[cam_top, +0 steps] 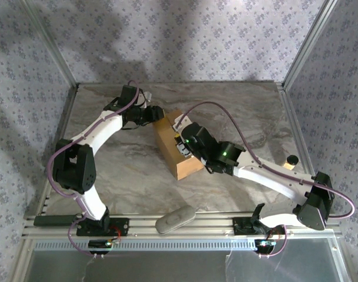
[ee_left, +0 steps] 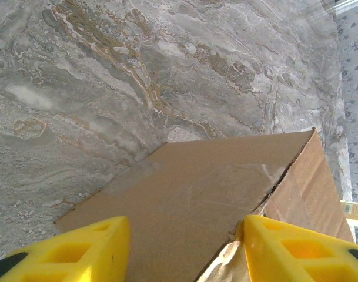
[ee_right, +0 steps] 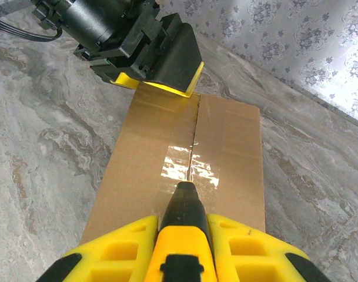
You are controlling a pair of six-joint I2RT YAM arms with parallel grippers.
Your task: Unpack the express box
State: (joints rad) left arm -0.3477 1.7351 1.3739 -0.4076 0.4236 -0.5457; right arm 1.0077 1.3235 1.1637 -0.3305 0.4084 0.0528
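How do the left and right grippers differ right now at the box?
The left gripper stands open, empty, while the right gripper is shut on a black-tipped tool. The left gripper sits at the end of the express box; the right gripper aims its tool at the clear tape mid-seam. Both have yellow fingers and are above the box top.
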